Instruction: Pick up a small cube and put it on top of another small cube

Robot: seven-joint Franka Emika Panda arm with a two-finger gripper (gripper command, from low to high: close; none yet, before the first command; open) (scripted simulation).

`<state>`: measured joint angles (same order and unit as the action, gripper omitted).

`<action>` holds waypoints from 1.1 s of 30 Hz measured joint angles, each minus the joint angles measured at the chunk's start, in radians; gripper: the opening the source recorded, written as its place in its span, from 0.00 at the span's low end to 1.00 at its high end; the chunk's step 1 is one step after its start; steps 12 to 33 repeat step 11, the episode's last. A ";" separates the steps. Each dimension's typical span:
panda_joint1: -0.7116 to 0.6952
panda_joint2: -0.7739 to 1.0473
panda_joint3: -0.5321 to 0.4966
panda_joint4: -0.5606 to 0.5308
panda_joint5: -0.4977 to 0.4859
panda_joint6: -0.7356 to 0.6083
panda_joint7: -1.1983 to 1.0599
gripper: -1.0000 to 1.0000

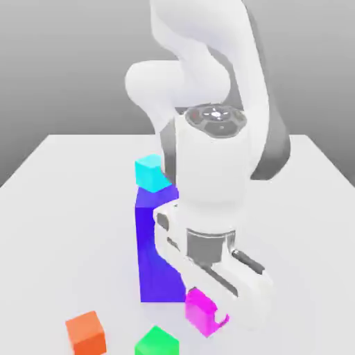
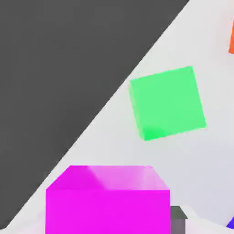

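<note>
Currently hand (image 1: 216, 316) pointing down, turned diagonally, gripping magenta cube (image 1: 202, 312).

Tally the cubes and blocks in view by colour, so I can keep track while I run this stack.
Orange cube: 1
Green cube: 1
Magenta cube: 1
Cyan cube: 1, on top of the blue-violet block
Blue-violet block: 1
Total: 5

magenta-pink small cube (image 1: 202, 311), plain, tilted
</note>
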<state>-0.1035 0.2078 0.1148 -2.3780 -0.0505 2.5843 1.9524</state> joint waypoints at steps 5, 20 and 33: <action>-0.019 0.044 -0.056 0.014 0.023 0.035 0.155 0.00; -0.013 0.134 -0.067 0.019 0.013 0.118 0.170 1.00; -0.013 0.134 -0.067 0.019 0.013 0.118 0.170 1.00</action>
